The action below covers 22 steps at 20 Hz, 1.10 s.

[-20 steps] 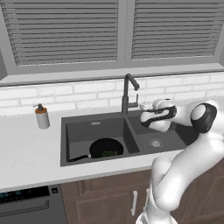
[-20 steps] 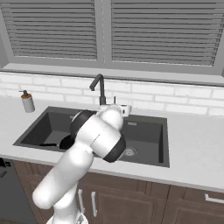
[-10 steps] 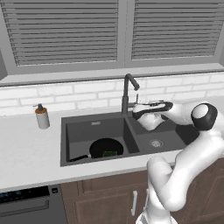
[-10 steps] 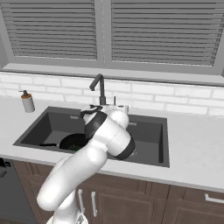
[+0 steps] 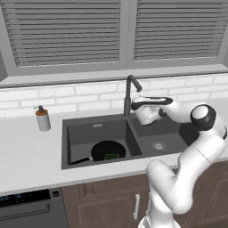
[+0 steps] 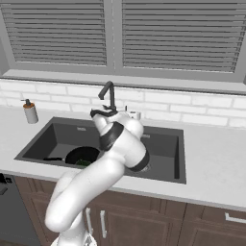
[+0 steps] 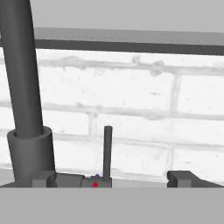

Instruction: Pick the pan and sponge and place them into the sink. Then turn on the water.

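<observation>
From the left base view we see the sink [image 5: 99, 133] set into the white bench [image 5: 26, 156], with the pan [image 5: 107, 151] lying in the left basin, its handle pointing toward the front left corner, and the sponge [image 5: 111, 156] resting inside the pan near its front edge. The right basin holds only its round drain [image 5: 158, 145]. That view also shows the arm reaching back over the sink so that its gripper [image 5: 133, 103] sits just beside the upright stem of the faucet [image 5: 129, 94], at the base of the gooseneck. A soap bottle [image 5: 42, 119] stands on the bench left of the sink. In the right base view the arm's own body covers much of the left basin, so the pan [image 6: 82, 155] shows only in part, and the gripper is visible beside the faucet stem. The hand view gives what the others cannot: the faucet's thick dark stem [image 7: 25, 96] close on the left, a thin upright lever [image 7: 107, 153] beside it, and the two fingertips [image 7: 183, 178] spread wide apart with nothing between them, the lever standing in the gap nearer the left tip against the white brick wall [image 7: 144, 105].
</observation>
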### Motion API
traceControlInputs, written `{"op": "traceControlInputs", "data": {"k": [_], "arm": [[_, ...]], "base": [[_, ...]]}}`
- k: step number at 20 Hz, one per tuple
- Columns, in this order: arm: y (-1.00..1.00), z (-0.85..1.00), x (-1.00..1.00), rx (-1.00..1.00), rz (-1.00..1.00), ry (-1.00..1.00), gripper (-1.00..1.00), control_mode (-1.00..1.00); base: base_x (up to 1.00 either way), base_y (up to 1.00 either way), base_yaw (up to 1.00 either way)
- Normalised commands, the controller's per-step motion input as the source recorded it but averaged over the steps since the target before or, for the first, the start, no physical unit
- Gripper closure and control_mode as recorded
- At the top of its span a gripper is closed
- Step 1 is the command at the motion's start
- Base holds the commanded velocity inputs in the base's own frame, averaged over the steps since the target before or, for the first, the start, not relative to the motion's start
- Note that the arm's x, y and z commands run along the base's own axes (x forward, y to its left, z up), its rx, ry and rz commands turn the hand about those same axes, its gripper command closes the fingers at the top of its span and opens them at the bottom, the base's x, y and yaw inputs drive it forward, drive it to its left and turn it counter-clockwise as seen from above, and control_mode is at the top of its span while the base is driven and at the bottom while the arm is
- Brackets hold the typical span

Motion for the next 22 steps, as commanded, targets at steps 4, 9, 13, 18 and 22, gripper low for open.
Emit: {"op": "traceControlInputs", "data": {"k": [4, 9, 13, 18, 22], "arm": [[0.00, -0.01, 0.23, 0.00, 0.00, 0.00, -1.00, -1.00], [-0.02, -0.08, 0.20, 0.00, 0.00, 0.00, -1.00, -1.00], [-0.19, -0.04, 0.15, 0.00, 0.00, 0.00, -1.00, -1.00], [-0.02, -0.04, 0.13, 0.00, 0.00, 0.00, -1.00, -1.00], [0.00, -0.09, 0.17, 0.00, 0.00, 0.00, -1.00, -1.00]], "base": [[0.00, 0.00, 0.00], [0.00, 0.00, 0.00], [0.00, 0.00, 0.00], [0.00, 0.00, 0.00], [0.00, 0.00, 0.00]]}}
